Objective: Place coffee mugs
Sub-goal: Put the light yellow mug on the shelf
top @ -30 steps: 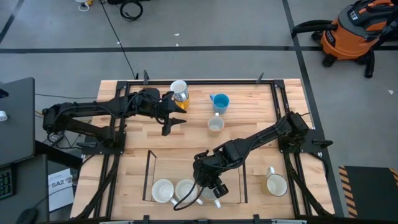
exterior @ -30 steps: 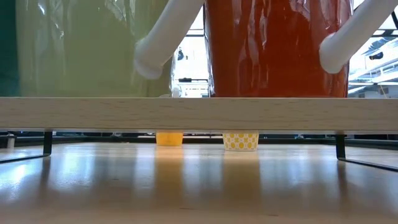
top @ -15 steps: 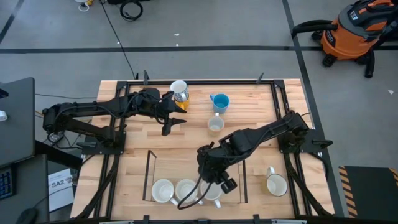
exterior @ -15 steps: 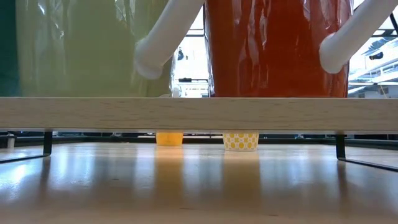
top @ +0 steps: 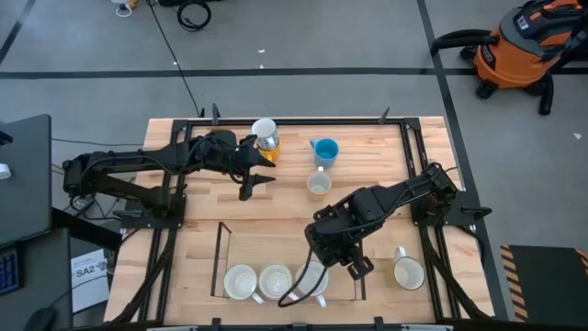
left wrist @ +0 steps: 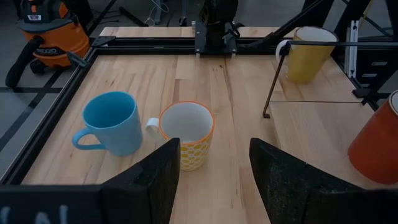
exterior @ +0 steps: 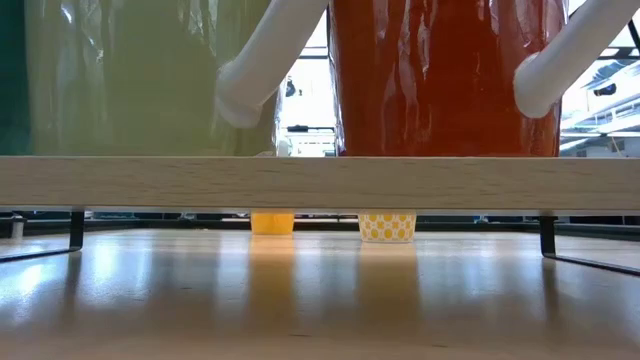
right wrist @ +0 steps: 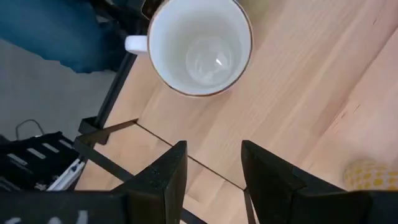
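Three coffee mugs stand in a row near the table's front edge: two cream ones [top: 241,281] [top: 275,280] and a red-brown one [top: 312,276] [right wrist: 200,46] with a white inside. My right gripper [top: 355,267] [right wrist: 213,155] hangs open just right of that row, pointing steeply down and holding nothing. A yellow mug [top: 408,272] stands at the near right. At the back stand an orange-yellow mug [top: 266,138], a blue mug [left wrist: 109,127] and a yellow-dotted mug [left wrist: 186,134]. My left gripper [top: 259,184] [left wrist: 214,155] waits open before the last two.
A thin wire frame [top: 220,248] outlines the area around the row of mugs. Black rails [top: 418,147] run along the table's edges. In the low view a cream mug [exterior: 130,75] and the red-brown mug [exterior: 440,75] loom above a wooden bar [exterior: 320,182].
My right gripper has risen from over the red-brown mug and gone toward the table's right edge, tipping to point more steeply down. Its fingers stay open. The mug stands where it was in the row.
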Robot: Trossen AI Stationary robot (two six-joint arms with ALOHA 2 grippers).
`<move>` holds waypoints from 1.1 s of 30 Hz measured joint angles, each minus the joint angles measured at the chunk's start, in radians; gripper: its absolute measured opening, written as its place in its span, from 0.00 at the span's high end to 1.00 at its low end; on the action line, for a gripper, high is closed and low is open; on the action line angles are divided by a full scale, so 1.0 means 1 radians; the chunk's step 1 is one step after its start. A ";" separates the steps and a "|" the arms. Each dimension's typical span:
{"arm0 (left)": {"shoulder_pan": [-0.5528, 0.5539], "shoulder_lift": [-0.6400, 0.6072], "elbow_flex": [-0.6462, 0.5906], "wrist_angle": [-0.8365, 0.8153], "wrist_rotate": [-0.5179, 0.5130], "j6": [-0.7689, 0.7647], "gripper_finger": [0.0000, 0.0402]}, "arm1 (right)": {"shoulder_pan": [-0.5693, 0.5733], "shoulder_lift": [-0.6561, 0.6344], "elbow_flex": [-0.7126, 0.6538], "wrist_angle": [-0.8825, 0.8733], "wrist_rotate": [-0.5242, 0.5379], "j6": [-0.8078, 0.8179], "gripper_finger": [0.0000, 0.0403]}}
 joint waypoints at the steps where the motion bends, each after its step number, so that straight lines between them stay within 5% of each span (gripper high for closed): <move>1: 0.000 0.000 0.000 0.000 0.000 0.000 0.50 | 0.006 -0.004 0.000 -0.004 -0.001 -0.003 0.61; 7: 0.000 0.000 0.000 -0.002 0.000 -0.001 0.50 | 0.043 -0.082 -0.005 -0.003 0.014 0.020 0.61; 12: 0.000 0.000 0.000 -0.001 0.000 -0.002 0.50 | 0.083 -0.192 -0.079 0.001 0.139 0.157 0.61; 26: 0.000 0.000 0.000 -0.001 0.000 -0.028 0.50 | 0.263 -0.582 -0.679 0.067 0.211 0.722 0.61; 33: 0.000 0.000 0.000 -0.001 0.000 -0.028 0.50 | 0.330 -0.650 -0.916 0.294 0.160 0.796 0.61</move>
